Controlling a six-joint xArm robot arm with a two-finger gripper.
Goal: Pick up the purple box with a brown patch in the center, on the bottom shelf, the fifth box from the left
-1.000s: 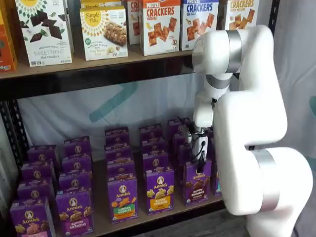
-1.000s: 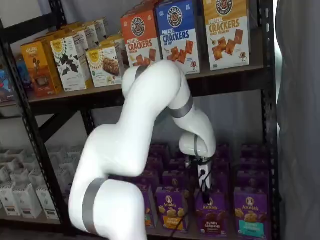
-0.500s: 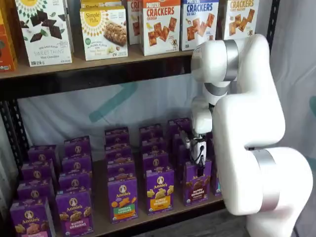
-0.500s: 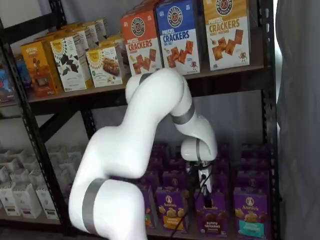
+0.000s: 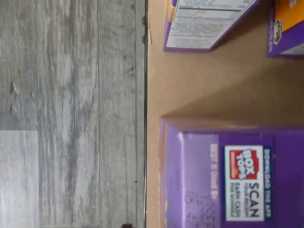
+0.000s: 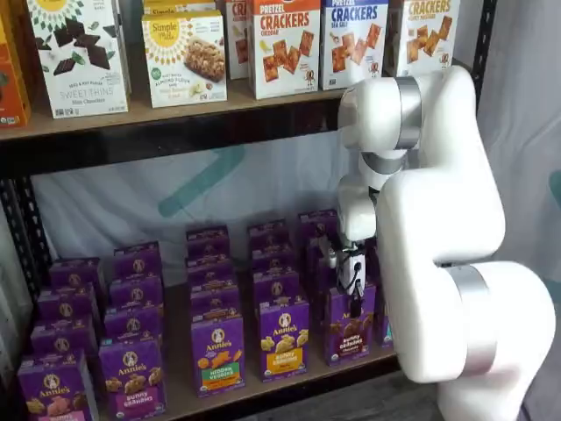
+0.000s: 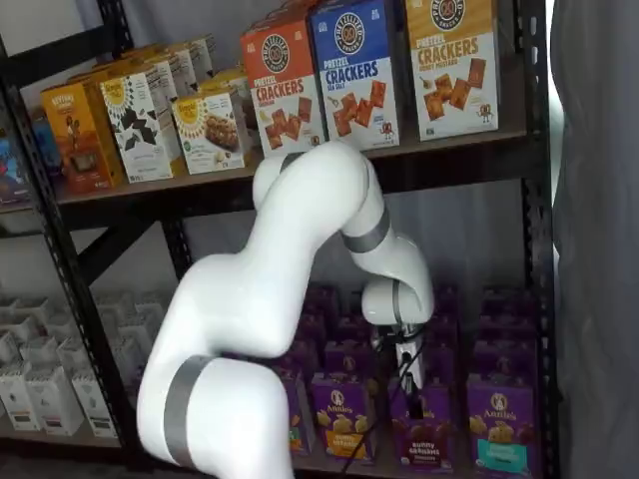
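Down around the purple box on the bottom shelf, fingers wide, empty; approach step; next, closing.

Purple cartons on brown wood

The purple box carries a brown band and white round logo; the bottom shelf is brown board; the arm is white with grey bands.

Purple box w/ brown band stands upright at front of bottom shelf.
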